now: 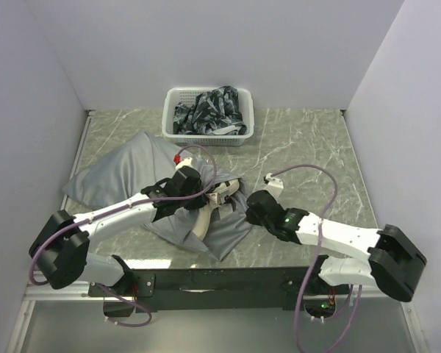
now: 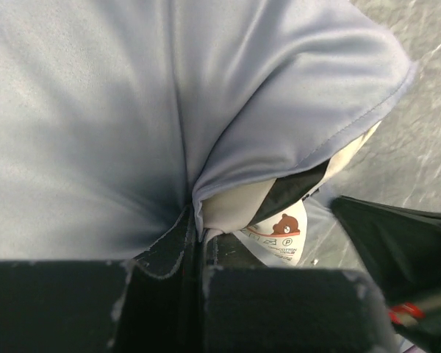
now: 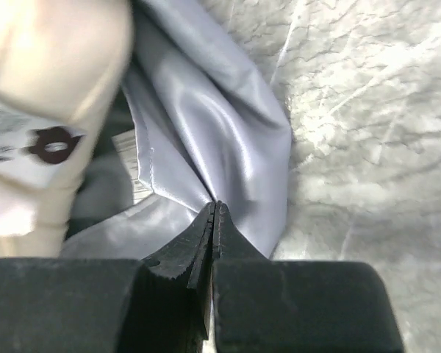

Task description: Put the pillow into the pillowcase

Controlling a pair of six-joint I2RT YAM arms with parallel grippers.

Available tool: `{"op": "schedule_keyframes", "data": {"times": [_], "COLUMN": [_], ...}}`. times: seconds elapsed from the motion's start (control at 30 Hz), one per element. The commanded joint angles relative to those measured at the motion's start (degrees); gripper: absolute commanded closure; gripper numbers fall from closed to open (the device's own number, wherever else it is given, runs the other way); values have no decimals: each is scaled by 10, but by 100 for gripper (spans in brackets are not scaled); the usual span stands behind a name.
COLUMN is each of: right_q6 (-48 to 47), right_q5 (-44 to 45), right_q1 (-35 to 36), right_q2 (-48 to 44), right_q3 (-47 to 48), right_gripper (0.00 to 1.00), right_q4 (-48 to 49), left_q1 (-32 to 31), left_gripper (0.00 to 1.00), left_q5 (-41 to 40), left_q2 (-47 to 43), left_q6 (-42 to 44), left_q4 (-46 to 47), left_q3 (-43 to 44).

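Observation:
The grey pillowcase (image 1: pixel 117 176) lies across the left and middle of the table, bulging with the pillow inside. The cream pillow's end (image 1: pixel 201 223) with its bear label (image 2: pixel 283 232) sticks out of the opening between my two grippers. My left gripper (image 1: pixel 204 198) is shut on the pillowcase's hemmed edge (image 2: pixel 309 147), with the cream pillow (image 2: pixel 235 206) right at its tips (image 2: pixel 198 235). My right gripper (image 1: pixel 244 200) is shut on a fold of the pillowcase (image 3: pixel 206 132) at the opening's other side (image 3: pixel 214 209). The pillow (image 3: pixel 59 59) shows at the upper left of the right wrist view.
A white basket (image 1: pixel 169 118) holding dark patterned cloth (image 1: pixel 209 110) stands at the back centre, just beyond the pillowcase. White walls close the table on the left, back and right. Marble tabletop (image 1: pixel 309 147) shows to the right of the grippers.

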Motion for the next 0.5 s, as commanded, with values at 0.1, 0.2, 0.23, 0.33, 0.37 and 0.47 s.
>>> {"op": "schedule_keyframes", "data": {"times": [0.1, 0.2, 0.23, 0.33, 0.37, 0.47], "right_q6": [-11, -14, -16, -26, -44, -63], "right_q5": [31, 37, 41, 50, 41, 11], "right_q1": [-4, -4, -4, -4, -4, -3], "right_q2": [-120, -164, -175, -203, -203, -160], "right_q3": [15, 33, 38, 61, 65, 61], "right_gripper": [100, 100, 100, 100, 100, 100], "right_q4": [-93, -130, -148, -172, -165, -127], "left_q1": [5, 6, 6, 6, 6, 6], "left_gripper": [99, 99, 99, 99, 99, 99], "left_q5": [9, 1, 1, 2, 2, 6], "left_q2": [37, 30, 29, 22, 16, -4], "left_q6": [20, 19, 18, 19, 18, 18], "left_q4": [-15, -23, -23, -30, -30, -31], "left_q3": [-17, -36, -38, -42, -42, -38]}}
